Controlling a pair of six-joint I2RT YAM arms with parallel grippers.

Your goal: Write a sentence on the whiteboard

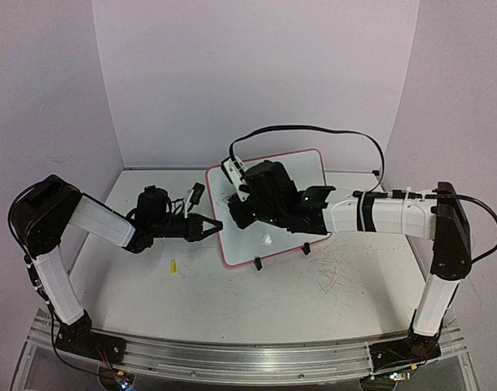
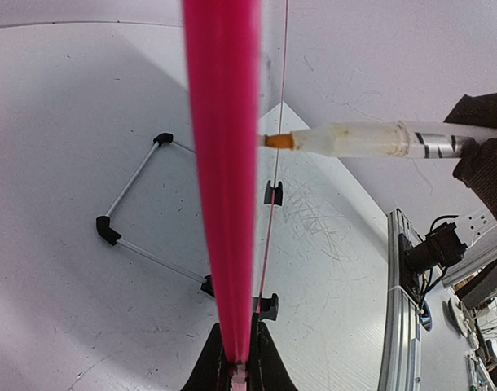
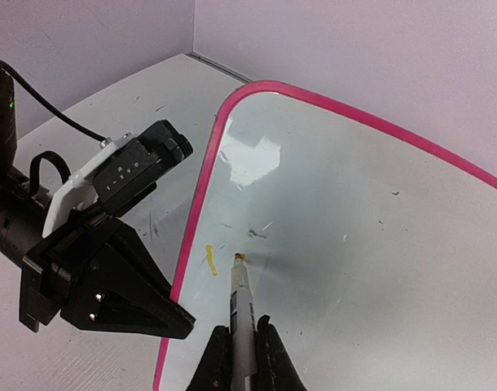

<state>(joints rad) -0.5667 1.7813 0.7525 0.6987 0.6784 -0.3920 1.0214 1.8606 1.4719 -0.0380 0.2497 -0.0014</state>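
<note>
Whiteboard [image 1: 310, 171] left rim clamped in my left pincer [image 1: 214, 226] | my right pincer [image 3: 242, 346] pinches marker [image 3: 239, 293], tip just inside that rim beside yellow stroke [image 3: 208, 259] | small yellow bit [image 1: 173, 266] on bench [image 1: 232, 301] near left pincer

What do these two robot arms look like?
The left arm and right arm are white links between chunky black joints. The left end effector and right end effector are black, two-fingered. A black cable loops off the right arm.

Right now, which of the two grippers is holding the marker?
The right gripper: its jaws are shut on the marker, while the left gripper pinches the pink rim of the whiteboard.
</note>
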